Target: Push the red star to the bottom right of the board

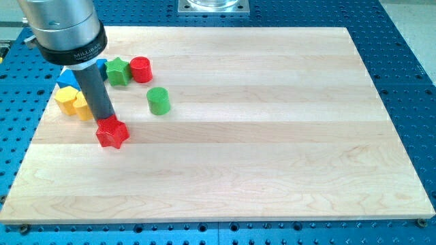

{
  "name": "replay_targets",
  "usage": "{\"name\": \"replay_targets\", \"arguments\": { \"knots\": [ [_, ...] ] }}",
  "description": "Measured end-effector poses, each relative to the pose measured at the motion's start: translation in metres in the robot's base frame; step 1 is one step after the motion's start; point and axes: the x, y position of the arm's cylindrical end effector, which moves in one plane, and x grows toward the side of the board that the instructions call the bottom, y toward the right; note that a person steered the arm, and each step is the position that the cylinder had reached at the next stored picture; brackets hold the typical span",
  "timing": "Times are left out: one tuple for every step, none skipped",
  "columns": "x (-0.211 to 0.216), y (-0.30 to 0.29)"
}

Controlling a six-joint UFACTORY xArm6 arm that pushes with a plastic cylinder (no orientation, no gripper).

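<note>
The red star lies on the wooden board at the view's left, about mid-height. My tip stands right at the star's upper left edge, touching or nearly touching it. The rod rises from there to the dark arm end at the view's top left. The board's bottom right corner is far from the star, across the board.
A green cylinder stands up and right of the star. A green star and a red cylinder sit near the top left. Two yellow blocks and a blue block lie left of the rod, partly hidden by it.
</note>
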Motion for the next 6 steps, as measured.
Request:
{"name": "replay_targets", "arguments": {
  "knots": [
    [0.02,-0.028],
    [0.029,0.029],
    [0.045,0.111],
    [0.055,0.097],
    [0.061,0.159],
    [0.082,0.271]
  ]
}}
